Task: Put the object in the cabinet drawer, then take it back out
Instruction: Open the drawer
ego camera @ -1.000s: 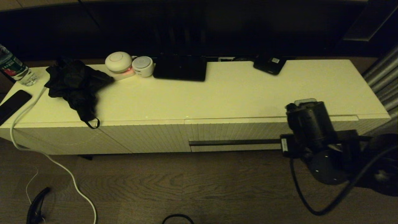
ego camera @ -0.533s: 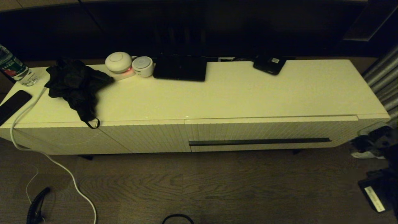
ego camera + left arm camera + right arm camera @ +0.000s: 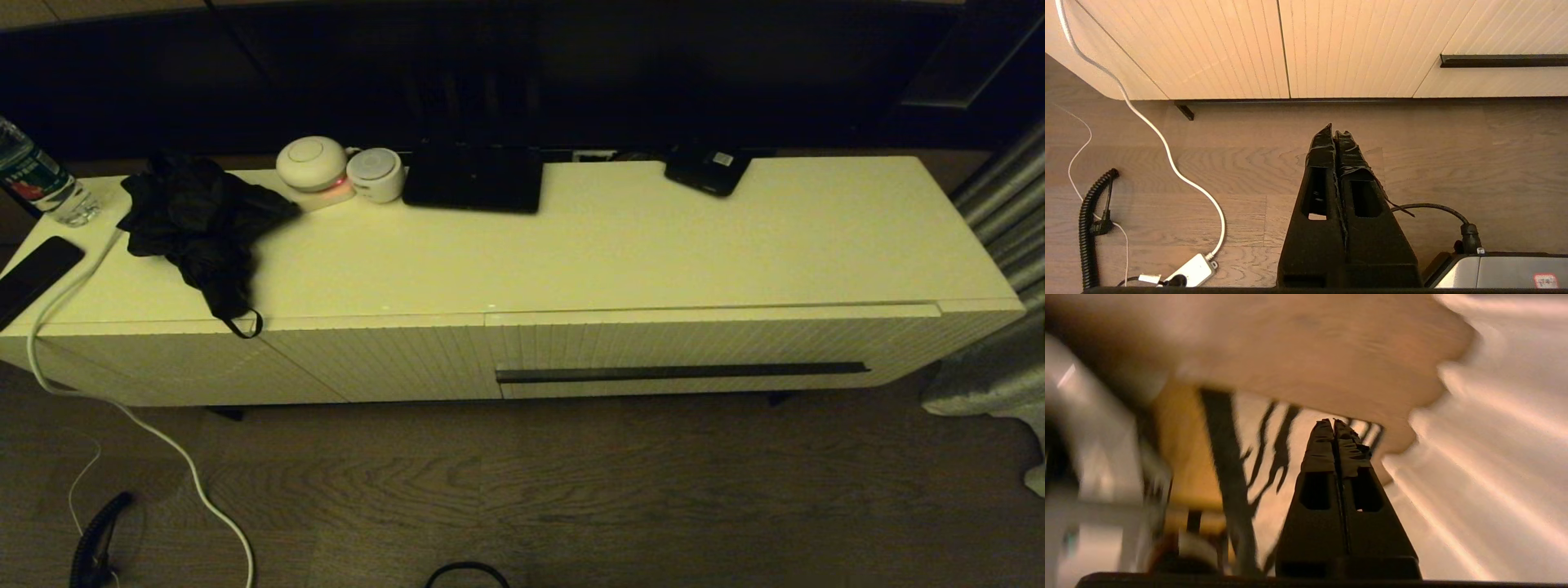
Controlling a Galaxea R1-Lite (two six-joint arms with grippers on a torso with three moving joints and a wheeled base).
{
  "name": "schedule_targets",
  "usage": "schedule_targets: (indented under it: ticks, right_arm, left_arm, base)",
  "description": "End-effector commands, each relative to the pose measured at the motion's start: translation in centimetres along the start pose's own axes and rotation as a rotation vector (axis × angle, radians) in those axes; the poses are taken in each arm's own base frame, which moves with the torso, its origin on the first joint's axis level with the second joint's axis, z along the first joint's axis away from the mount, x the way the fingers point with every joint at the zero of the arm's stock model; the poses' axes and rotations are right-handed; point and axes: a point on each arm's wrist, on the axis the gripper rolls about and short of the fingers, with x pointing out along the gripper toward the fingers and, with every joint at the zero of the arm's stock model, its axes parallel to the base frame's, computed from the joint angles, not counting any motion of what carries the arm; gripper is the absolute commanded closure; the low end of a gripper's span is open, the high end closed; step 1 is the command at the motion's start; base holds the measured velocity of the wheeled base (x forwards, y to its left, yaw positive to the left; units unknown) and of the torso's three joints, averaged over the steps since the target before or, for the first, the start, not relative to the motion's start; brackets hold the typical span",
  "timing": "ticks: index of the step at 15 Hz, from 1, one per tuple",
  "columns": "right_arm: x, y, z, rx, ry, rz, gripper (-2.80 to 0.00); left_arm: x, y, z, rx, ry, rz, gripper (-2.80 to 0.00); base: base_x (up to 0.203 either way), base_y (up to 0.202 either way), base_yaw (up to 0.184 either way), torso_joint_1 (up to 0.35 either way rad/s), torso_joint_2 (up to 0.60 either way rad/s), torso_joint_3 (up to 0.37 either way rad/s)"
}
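- Head view: wooden floor [image 3: 571, 482] runs before the white cabinet; its cabinet drawer [image 3: 694, 359] sits closed, contents unseen. The task's water bottle stands on the cabinet's left end.
- Left wrist view: left tool [image 3: 1334, 130] pressed closed, empty, above the floor.
- Right wrist view: right tool [image 3: 1333, 424] closed, holding nothing.

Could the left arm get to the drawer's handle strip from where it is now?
Probably yes. The left gripper, fingers shut, hangs low over the bare wooden floor in front of the cabinet, and nothing stands between it and the drawer's handle strip. It would have to open first.
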Motion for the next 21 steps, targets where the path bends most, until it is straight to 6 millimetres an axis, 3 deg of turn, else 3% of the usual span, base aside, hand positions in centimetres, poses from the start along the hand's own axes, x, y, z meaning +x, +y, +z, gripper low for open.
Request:
schedule_targets:
  ticks: [1,5,10,14,19,21]
  right_arm:
    - [-1.7,0.3,-1.8,-0.178,-0.082,0.138,0.00]
    - [0.3,0.3,-0.5,-0.541,-0.102,0.242,0.00]
    - [4.9,0.1,2.7,-0.796,-0.232,0.344,0.00]
    - [9.3,0.9,3.8,-0.939,-0.274,0.356,0.00]
    - [15.1,3.8,7.4,-1.069,-0.455,0.300,0.00]
    - [16.7,4.8,7.8,-1.070,-0.466,0.313,0.00]
  left_arm:
    - [0.0,0.0,0.0,-0.001,0.000,0.000,0.00]
    - [0.0,0.0,0.0,-0.001,0.000,0.000,0.00]
    - [0.0,0.0,0.0,-0.001,-0.001,0.000,0.00]
    - [0.0,0.0,0.0,-0.001,-0.001,0.000,0.00]
    - [0.0,0.0,0.0,-0.001,-0.002,0.000,0.00]
    - [0.0,0.0,0.0,-0.001,0.000,0.000,0.00]
  base:
    - [0.000,0.000,0.000,0.000,0.00,0.000]
    - [0.000,0.000,0.000,0.000,0.00,0.000]
    - [0.000,0.000,0.000,0.000,0.00,0.000]
    - [0.000,0.000,0.000,0.000,0.00,0.000]
    - [0.000,0.000,0.000,0.000,0.00,0.000]
    - [0.000,0.000,0.000,0.000,0.00,0.000]
